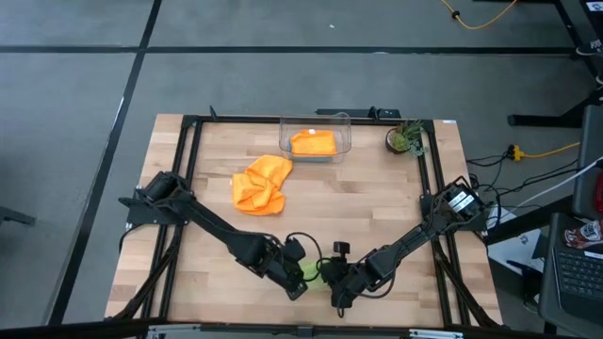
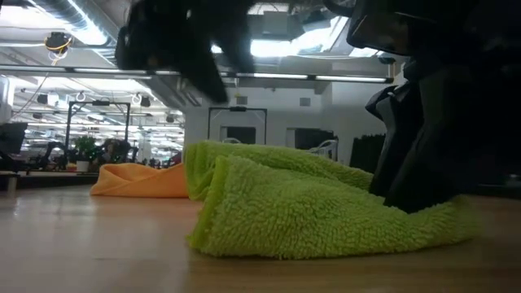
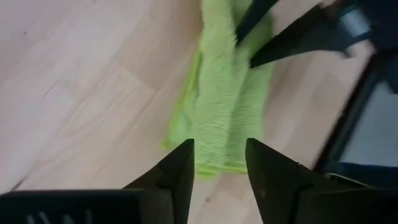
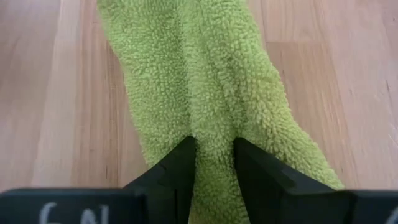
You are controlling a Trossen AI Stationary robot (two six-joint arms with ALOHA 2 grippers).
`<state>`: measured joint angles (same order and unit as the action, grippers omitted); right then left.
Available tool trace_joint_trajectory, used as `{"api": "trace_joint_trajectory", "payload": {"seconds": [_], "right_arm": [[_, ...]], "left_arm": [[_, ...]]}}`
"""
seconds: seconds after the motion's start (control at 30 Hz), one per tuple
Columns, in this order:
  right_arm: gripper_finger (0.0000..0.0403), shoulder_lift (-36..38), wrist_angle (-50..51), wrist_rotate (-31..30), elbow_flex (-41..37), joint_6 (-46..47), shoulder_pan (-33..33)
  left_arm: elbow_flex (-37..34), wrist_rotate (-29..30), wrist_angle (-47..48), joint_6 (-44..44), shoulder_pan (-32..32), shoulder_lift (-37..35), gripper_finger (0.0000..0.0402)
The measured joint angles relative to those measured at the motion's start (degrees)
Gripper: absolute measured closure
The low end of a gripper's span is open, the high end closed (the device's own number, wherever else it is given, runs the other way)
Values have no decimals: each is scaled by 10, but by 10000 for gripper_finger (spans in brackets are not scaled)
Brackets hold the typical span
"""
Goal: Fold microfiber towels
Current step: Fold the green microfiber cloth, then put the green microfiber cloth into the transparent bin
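A lime green microfiber towel (image 1: 314, 271) lies folded into a long strip on the wooden table near its front edge. My right gripper (image 4: 214, 146) is shut on one end of it. My left gripper (image 3: 219, 155) hangs open above the strip's other end (image 3: 214, 149) and touches nothing; the low view shows it raised clear (image 2: 187, 49). A crumpled orange towel (image 1: 261, 184) lies on the table farther back. Another orange towel (image 1: 314, 143) lies folded in the clear bin (image 1: 344, 132). My right gripper pinches a raised ridge of the green towel (image 4: 214, 127) between its two fingers, near one end of the strip; it holds several layers. The fingers slant down from the table's right near side and lie along the strip. The towel rests on the table, slack (image 2: 309, 212).
A small potted plant (image 1: 405, 139) stands at the far right corner. A black frame (image 1: 193, 160) runs around the tabletop. Bare wood lies left of the green towel and between it and the orange towel.
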<state>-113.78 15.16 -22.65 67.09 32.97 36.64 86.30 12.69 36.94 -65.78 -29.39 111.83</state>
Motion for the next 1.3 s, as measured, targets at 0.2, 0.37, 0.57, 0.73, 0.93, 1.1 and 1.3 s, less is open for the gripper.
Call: {"api": "trace_joint_trajectory", "payload": {"seconds": [0.2, 0.37, 0.57, 0.73, 0.93, 1.1, 1.3], "right_arm": [[286, 6, 14, 0, 19, -18, -1], [286, 10, 41, 2, 48, -20, -2], [286, 12, 154, 48, 107, -32, -8], [286, 41, 342, 128, 170, -34, -40], [286, 134, 389, 142, 180, -51, -71], [286, 182, 383, 240, 180, -74, -127], [286, 158, 329, 345, 179, -161, -185]], "left_arm": [[1, -1, -106, 34, -27, 4, 272], [1, 24, -164, 43, -38, 35, 272], [-1, 48, -157, 32, -38, 67, 272], [0, 37, -154, 12, -55, 55, 272], [1, 82, -117, -12, -93, 16, 273], [1, 113, -119, -2, -118, 17, 273], [1, 104, -123, 25, -113, 23, 273]]}}
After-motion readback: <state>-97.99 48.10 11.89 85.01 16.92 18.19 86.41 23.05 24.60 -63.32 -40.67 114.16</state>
